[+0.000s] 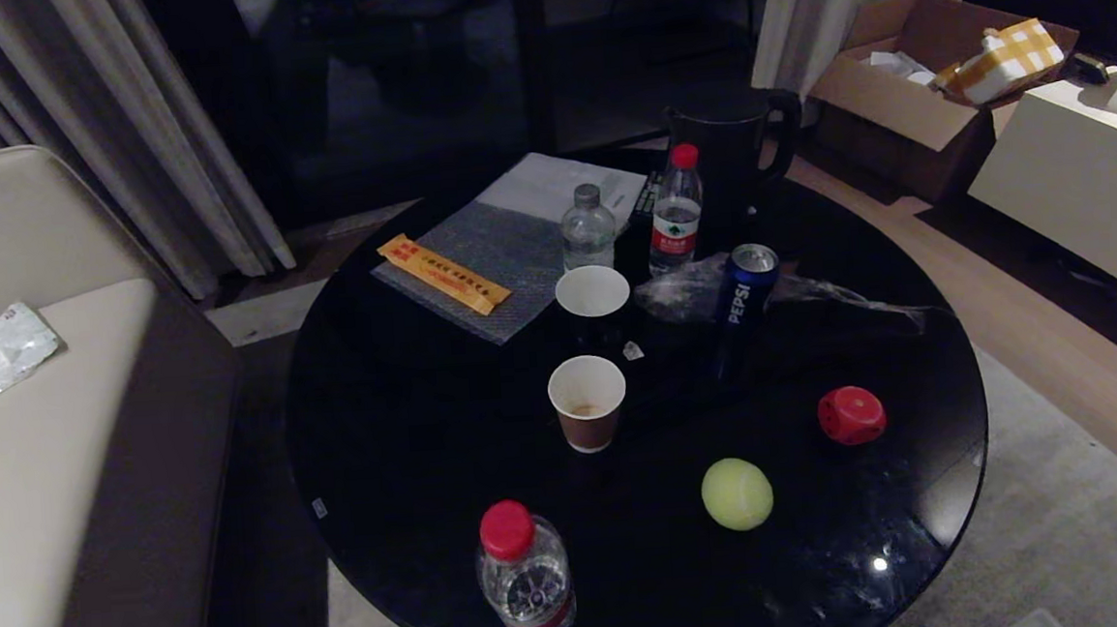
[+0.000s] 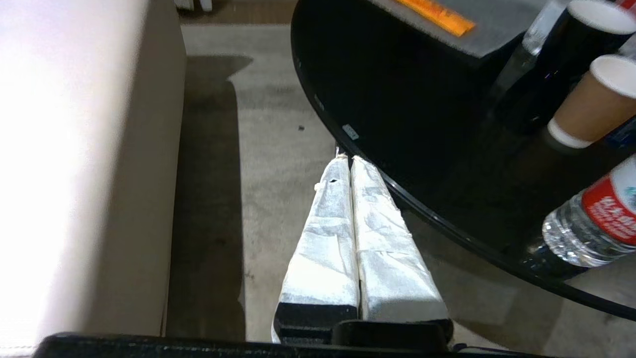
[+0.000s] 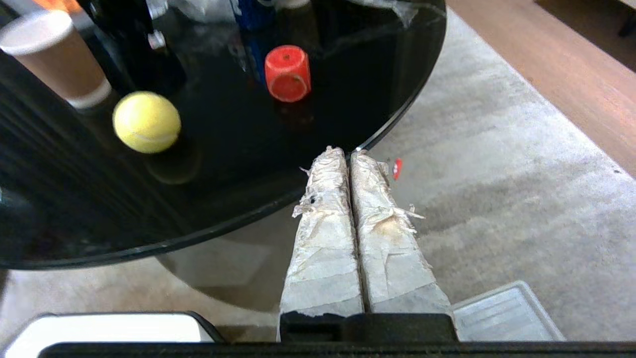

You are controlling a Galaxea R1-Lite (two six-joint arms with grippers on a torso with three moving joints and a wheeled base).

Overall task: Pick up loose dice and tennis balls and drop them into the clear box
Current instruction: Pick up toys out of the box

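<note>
The round black table point(image 1: 411, 439) stands directly ahead of you. One tennis ball point(image 1: 736, 494) rests on its near right portion, and the red die point(image 1: 851, 415) sits beyond it and further right, near the table's right edge; the two are apart and neither is touched by a hand. In the right wrist view the same tennis ball point(image 3: 146, 122) and red die point(image 3: 287, 73) lie on the tabletop ahead of the fingertips.

Neither arm appears in the head view. The left hand point(image 2: 348, 158) is clenched, its taped fingers point(image 2: 325, 233) pressed together with nothing between them, held over the carpet just outside the table's left rim. The right hand point(image 3: 346, 150) is likewise clenched and empty, poised at the table's near right rim above the carpet.

A ribbed translucent plastic piece point(image 3: 502, 313) lies on the floor below the right hand; you cannot tell from this view whether it is the box or a lid.

Other items on the table: a brown paper cup point(image 1: 587, 402), a Pepsi can point(image 1: 747, 287) and a red-capped water bottle point(image 1: 526, 572) at the near edge.
</note>
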